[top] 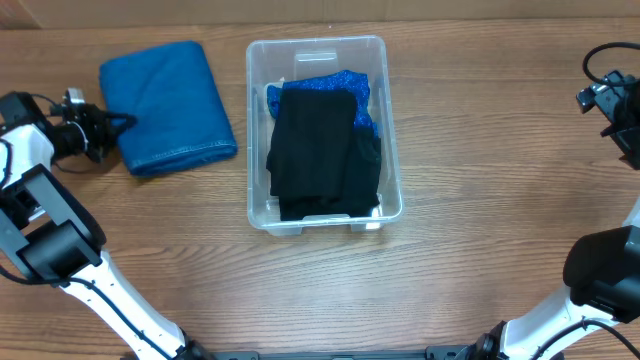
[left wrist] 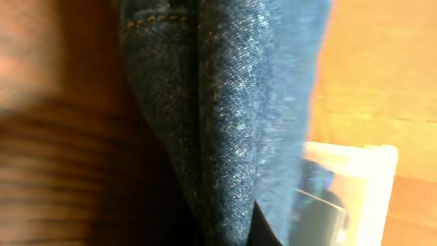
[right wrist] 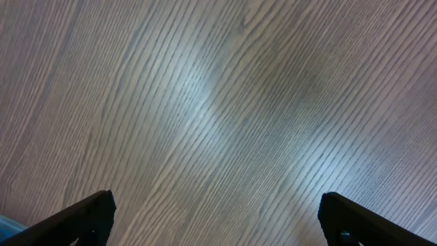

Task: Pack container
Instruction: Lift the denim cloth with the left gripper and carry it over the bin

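Clear plastic container (top: 256, 130), rectangular with rounded corners, is seen mid surface (top: 480, 150), on wood grain. Inside it a folded black cloth (top: 318, 150) is laid over a glittery blue cloth (top: 345, 82). Folded denim (top: 165, 105) with a stitched hem is laid left of the container, apart from it. At the denim's left edge the left claw (top: 108, 128) is seen; it grips the cloth. Over bare wood the right claw (right wrist: 218, 212) is spread wide, grasping nothing.

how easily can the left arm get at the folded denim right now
Probably easily: the left gripper sits at the left edge of the denim with nothing between them, and its wrist view is filled with the cloth. It grips the denim.
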You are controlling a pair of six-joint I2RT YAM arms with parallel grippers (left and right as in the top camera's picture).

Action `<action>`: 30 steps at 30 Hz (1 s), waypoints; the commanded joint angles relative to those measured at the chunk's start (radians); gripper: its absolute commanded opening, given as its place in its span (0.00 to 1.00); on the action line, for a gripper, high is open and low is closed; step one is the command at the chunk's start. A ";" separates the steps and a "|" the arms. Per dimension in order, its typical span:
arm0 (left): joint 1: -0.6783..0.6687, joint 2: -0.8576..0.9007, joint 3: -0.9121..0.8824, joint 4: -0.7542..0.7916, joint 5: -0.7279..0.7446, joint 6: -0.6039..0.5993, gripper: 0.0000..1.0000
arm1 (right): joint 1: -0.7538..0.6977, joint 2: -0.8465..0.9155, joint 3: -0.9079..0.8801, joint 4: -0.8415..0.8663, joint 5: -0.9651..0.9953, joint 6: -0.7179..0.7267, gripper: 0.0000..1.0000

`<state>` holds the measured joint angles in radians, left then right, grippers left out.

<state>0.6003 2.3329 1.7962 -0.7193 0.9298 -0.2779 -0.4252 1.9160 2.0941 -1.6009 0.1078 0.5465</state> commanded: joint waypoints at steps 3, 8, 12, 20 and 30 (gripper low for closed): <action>0.001 -0.134 0.174 -0.049 0.171 0.023 0.04 | -0.002 -0.006 0.002 0.002 0.003 0.005 1.00; 0.000 -0.314 0.216 -0.057 0.172 0.008 0.04 | -0.002 -0.006 0.001 0.002 0.003 0.005 1.00; -0.006 -0.479 0.216 -0.038 0.171 -0.020 0.04 | -0.002 -0.006 0.001 0.002 0.003 0.005 1.00; -0.179 -0.732 0.216 -0.024 0.170 -0.071 0.04 | -0.002 -0.006 0.001 0.002 0.003 0.005 1.00; -0.776 -0.700 0.216 -0.029 -0.105 -0.069 0.04 | -0.002 -0.006 0.001 0.002 0.003 0.005 1.00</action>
<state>-0.0635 1.6405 1.9610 -0.7795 0.9291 -0.3489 -0.4252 1.9160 2.0941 -1.6001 0.1078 0.5468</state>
